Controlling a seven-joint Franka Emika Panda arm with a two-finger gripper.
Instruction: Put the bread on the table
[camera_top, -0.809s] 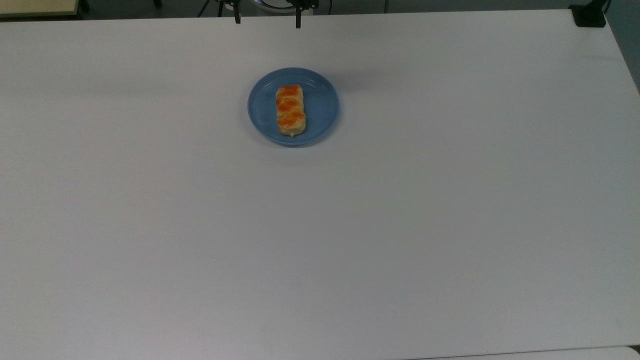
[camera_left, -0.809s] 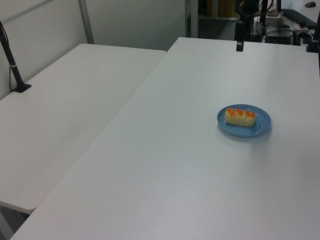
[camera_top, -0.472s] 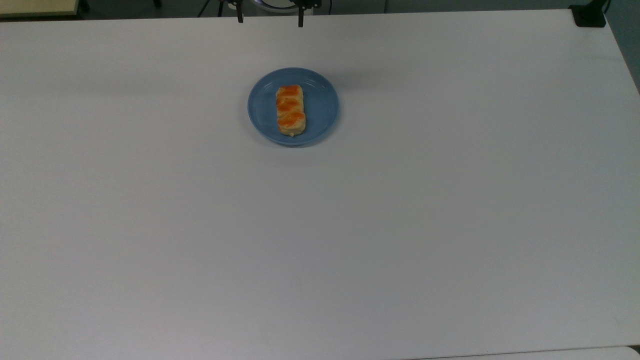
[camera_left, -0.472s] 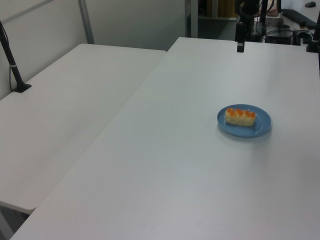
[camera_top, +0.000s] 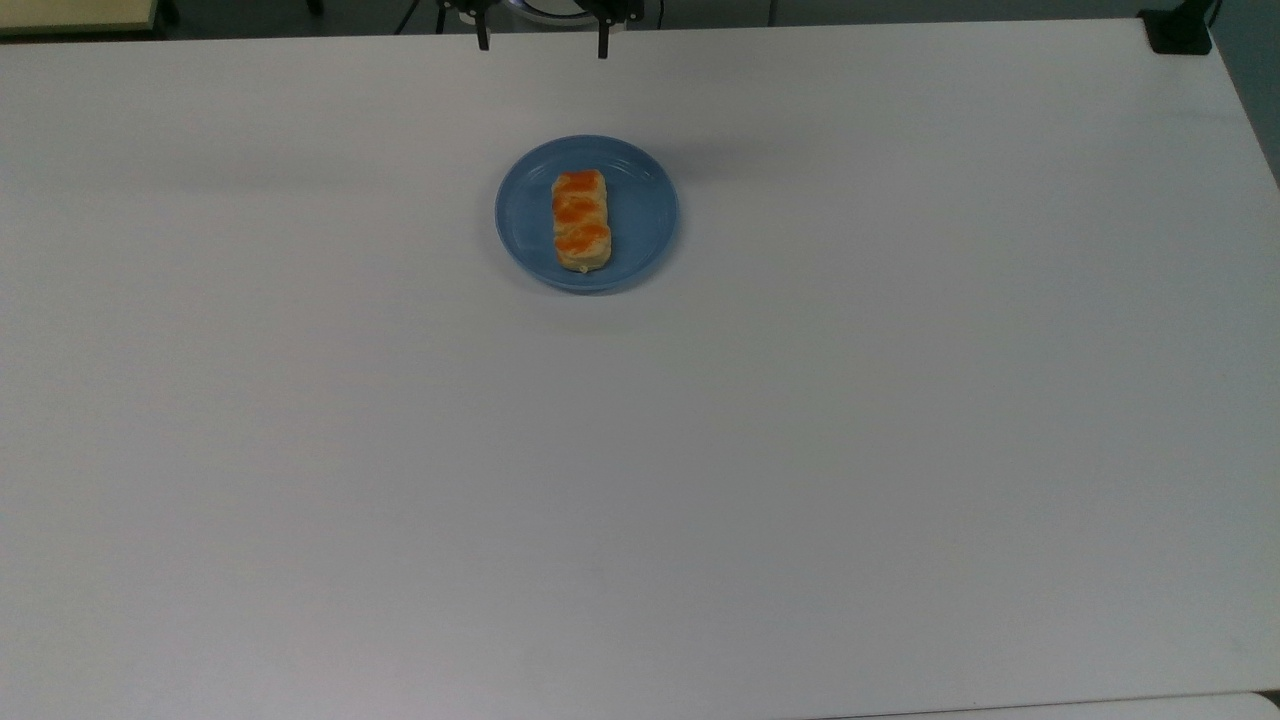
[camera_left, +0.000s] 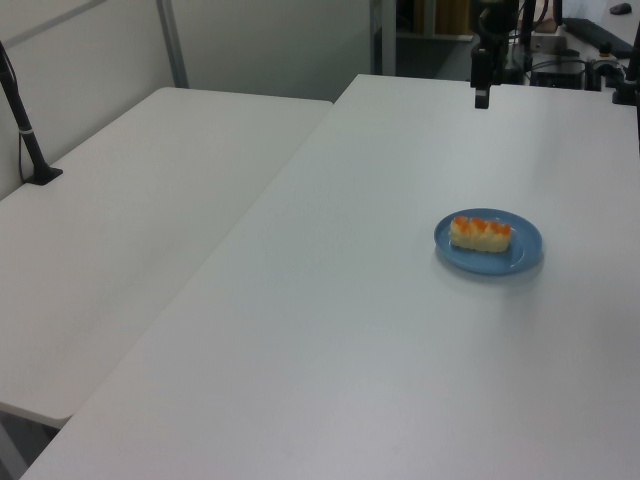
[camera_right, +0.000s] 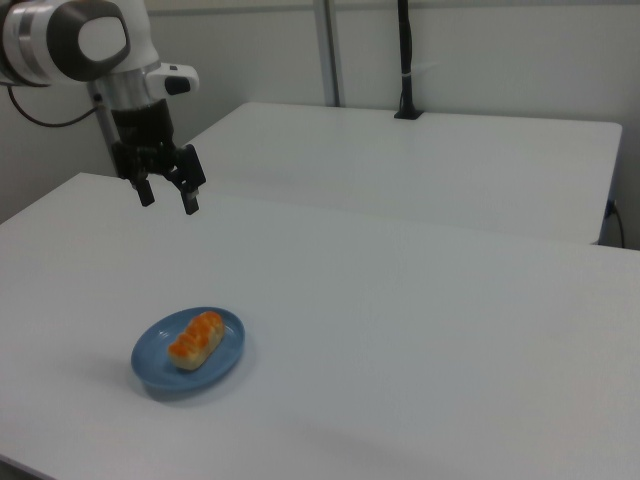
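The bread (camera_top: 581, 220) (camera_left: 481, 232) (camera_right: 196, 339), a pale-tan bun with orange glazed patches, lies on a round blue plate (camera_top: 642, 210) (camera_left: 526, 245) (camera_right: 152, 362) on the white table (camera_top: 700, 450) (camera_right: 420, 330). My gripper (camera_top: 541, 42) (camera_right: 168, 198) (camera_left: 481, 98) hangs open above the table's far edge, well short of the plate, with nothing between its fingers. In the right view it is up and to the left of the bread.
A second white table (camera_left: 130, 220) (camera_right: 420, 160) adjoins this one. A black stand (camera_left: 25, 130) (camera_right: 405, 60) is clamped on it, and another black clamp (camera_top: 1180, 30) sits at the top view's upper right corner.
The gripper has hardly moved. Bread and plate have not moved.
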